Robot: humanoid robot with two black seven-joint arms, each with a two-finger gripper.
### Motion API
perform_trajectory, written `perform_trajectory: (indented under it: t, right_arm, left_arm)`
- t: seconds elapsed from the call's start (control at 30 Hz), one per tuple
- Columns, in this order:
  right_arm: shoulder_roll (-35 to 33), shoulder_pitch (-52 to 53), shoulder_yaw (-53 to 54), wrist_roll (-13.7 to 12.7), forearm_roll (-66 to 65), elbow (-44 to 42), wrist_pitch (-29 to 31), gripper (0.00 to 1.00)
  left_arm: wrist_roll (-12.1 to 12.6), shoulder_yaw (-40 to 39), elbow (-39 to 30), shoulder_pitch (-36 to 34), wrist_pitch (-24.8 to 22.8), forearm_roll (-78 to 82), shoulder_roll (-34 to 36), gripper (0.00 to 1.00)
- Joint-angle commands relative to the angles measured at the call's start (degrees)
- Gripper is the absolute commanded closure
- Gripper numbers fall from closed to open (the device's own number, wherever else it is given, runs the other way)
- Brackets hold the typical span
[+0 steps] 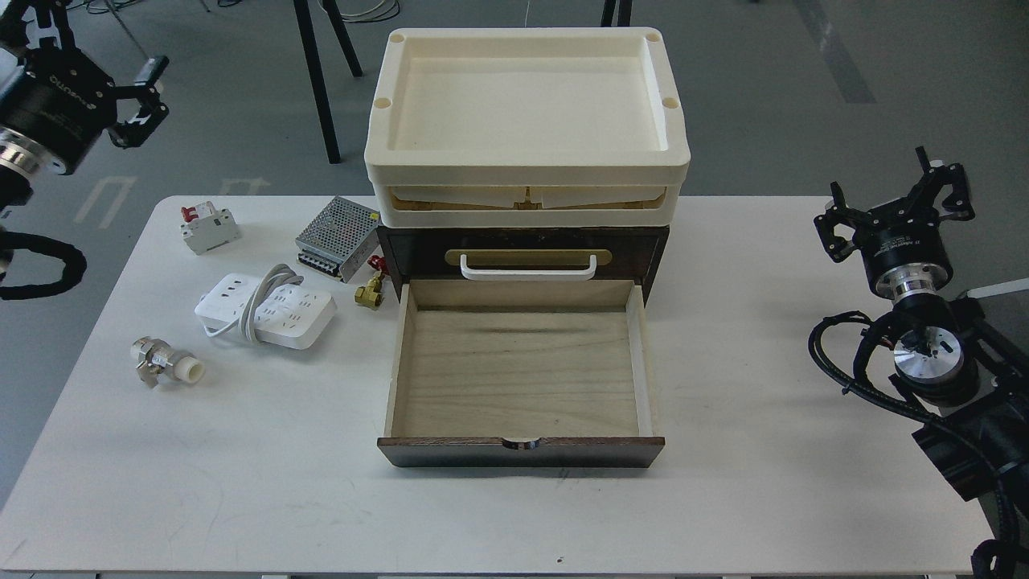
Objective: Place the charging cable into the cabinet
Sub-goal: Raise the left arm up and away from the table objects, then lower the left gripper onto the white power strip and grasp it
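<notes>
Left hand (141, 100) raised beyond the table's far-left corner, fingers apart, empty; right hand (896, 205) likewise spread, over the right edge. White flat power strip wrapped in its thick cord (265, 310) lay toward the white table's (241, 482) left edge, untouched. Dark brown wooden cabinet (522, 249), plywood drawer (518, 370) pulled out and bare. Grasp and placement remained.
</notes>
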Motion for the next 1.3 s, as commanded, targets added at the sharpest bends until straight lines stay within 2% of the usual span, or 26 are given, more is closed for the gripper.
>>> perform_trajectory:
  t: [0.0, 0.1, 0.13, 0.33, 0.43, 0.57, 0.63, 0.77, 0.87, 1.0, 1.17, 1.27]
  right_arm:
    - [0.00, 0.00, 0.00, 0.01, 0.00, -0.09, 0.00, 0.00]
    - [0.00, 0.00, 0.00, 0.01, 0.00, -0.09, 0.00, 0.00]
    - [0.00, 0.00, 0.00, 0.01, 0.00, -0.09, 0.00, 0.00]
    - [0.00, 0.00, 0.00, 0.01, 0.00, 0.00, 0.00, 0.00]
    - [0.08, 0.00, 0.00, 0.01, 0.00, -0.09, 0.00, 0.00]
    - [0.00, 0.00, 0.00, 0.01, 0.00, -0.09, 0.00, 0.00]
    - [0.00, 0.00, 0.00, 0.01, 0.00, -0.09, 0.00, 0.00]
    - [0.00, 0.00, 0.00, 0.01, 0.00, -0.09, 0.00, 0.00]
    - [0.00, 0.00, 0.00, -0.08, 0.00, -0.18, 0.00, 0.00]
    - [0.00, 0.00, 0.00, -0.08, 0.00, -0.18, 0.00, 0.00]
    - [0.00, 0.00, 0.00, 0.01, 0.00, -0.18, 0.09, 0.00]
    - [0.00, 0.00, 0.00, -0.08, 0.00, -0.18, 0.09, 0.00]
  left_arm:
    - [0.01, -0.05, -6.29, -0.11, 0.01, 13.22, 6.87, 0.03]
    - [-0.60, -0.93, -12.26, 0.06, 0.01, 30.08, 9.51, 0.04]
    - [-1.47, -0.93, -13.84, 0.06, 0.01, 34.83, 10.13, 0.05]
    - [-3.06, 1.96, -15.09, 0.33, 0.01, 51.99, 10.14, 0.05]
    - [-5.25, 3.54, -15.09, 0.42, 0.01, 62.01, 9.79, 0.05]
    - [-9.82, 10.29, -14.30, 1.73, 10.49, 74.06, 8.03, 0.08]
    - [-9.83, 15.74, -13.60, 3.05, 16.82, 77.06, 6.72, 0.08]
    - [-9.13, 24.88, -9.04, 3.67, 28.69, 79.27, 4.17, 0.09]
    - [-8.87, 29.90, -2.63, 3.49, 33.10, 79.44, -0.22, 0.09]
    - [-9.13, 32.55, 5.45, 3.23, 35.83, 81.63, -5.67, 0.17]
    - [-9.13, 32.64, 14.42, 3.23, 36.27, 82.87, -12.09, 0.28]
    - [-9.13, 32.73, 17.51, 3.58, 36.28, 82.87, -14.29, 0.33]
